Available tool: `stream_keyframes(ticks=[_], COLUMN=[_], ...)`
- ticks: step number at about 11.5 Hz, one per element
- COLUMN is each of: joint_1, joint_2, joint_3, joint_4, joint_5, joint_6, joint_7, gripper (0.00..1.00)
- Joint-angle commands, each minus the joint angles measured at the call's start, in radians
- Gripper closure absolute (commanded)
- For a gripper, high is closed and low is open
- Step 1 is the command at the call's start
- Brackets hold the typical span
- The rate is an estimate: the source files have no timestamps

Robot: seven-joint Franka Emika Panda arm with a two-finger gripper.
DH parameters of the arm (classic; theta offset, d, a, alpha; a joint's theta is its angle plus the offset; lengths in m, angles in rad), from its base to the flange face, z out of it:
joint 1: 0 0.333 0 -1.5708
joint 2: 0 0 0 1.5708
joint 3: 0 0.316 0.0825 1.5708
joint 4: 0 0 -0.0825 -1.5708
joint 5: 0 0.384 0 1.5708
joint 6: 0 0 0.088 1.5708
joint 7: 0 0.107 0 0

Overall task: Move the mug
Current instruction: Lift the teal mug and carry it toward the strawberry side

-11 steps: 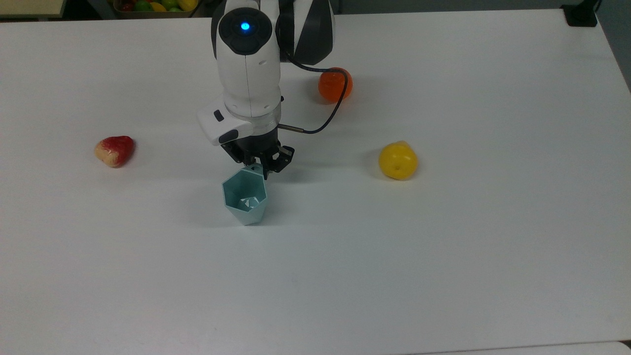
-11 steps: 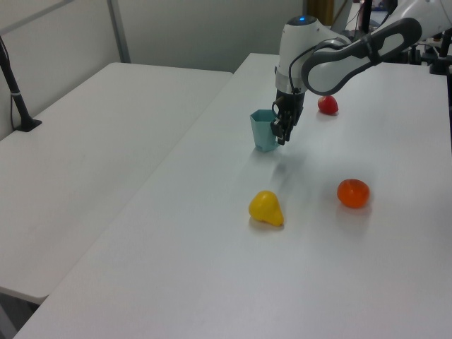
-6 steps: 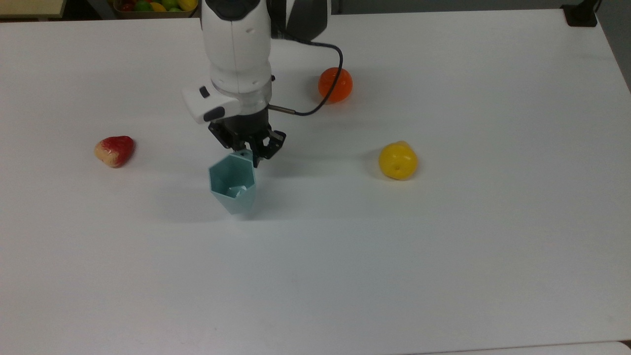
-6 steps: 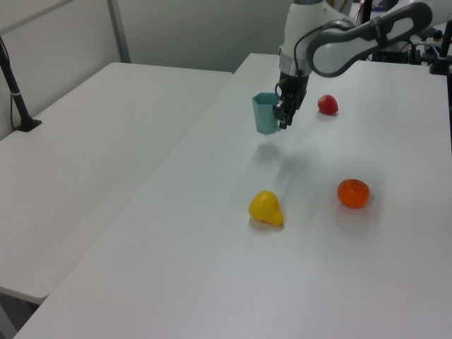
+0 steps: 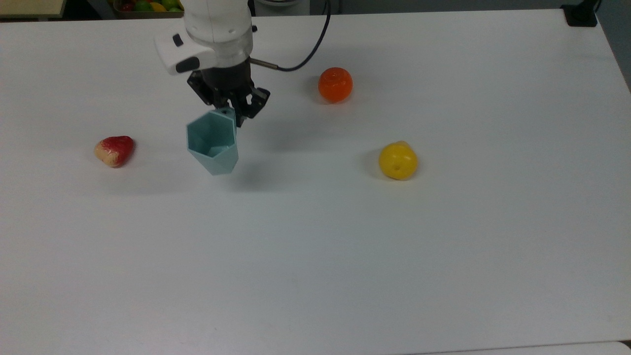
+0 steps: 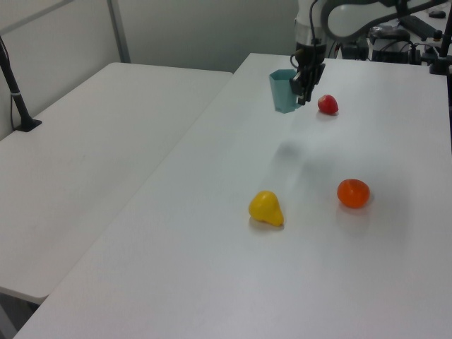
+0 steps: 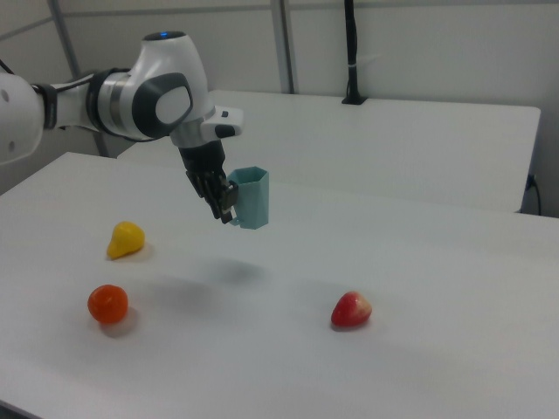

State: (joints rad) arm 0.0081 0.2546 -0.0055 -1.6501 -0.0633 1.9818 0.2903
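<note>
Teal mug (image 5: 213,143) hangs off the gripper (image 5: 229,112), clamped by its small handle tab; fingers closed on that tab. Mug is clear of the white table (image 5: 345,256), with its shadow on the surface below it, visible in the right view (image 7: 251,198) and left view (image 6: 284,90).

Relative to the gripper: in the top view the mug body sits below and slightly to the top view's left of the fingers, rim facing the camera. In the right view it's on the right view's right of the gripper (image 7: 225,202), upright, opening up. In the left view it's on the left view's left of the gripper (image 6: 303,86).

Mug look: pale teal, faceted walls, hexagonal rim, tapers to a narrower base. Inside looks empty in the top view. Matte, single colour.

Position on scene: above the table's region between the red fruit (image 5: 115,150) and the orange fruit (image 5: 335,85), closer to the red one in the top view. Yellow fruit (image 5: 398,160) is well apart, to the top view's right.

Writing: no readable text on the mug or the arm housing.
</note>
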Motion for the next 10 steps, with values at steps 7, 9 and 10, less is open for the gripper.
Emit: stream_keyframes(ticks=[7,9,10], joint_1=[-0.118,-0.140,-0.151], joint_2=[-0.239,-0.245,-0.244], joint_3=[-0.004,-0.004,-0.004], joint_4=[-0.241,-0.275,-0.310], joint_5=[-0.001,-0.003,-0.006], joint_6=[-0.104,-0.084,-0.045], joint_7=[-0.155,-0.158,-0.158], gripper=[0.98,0.98,0.98])
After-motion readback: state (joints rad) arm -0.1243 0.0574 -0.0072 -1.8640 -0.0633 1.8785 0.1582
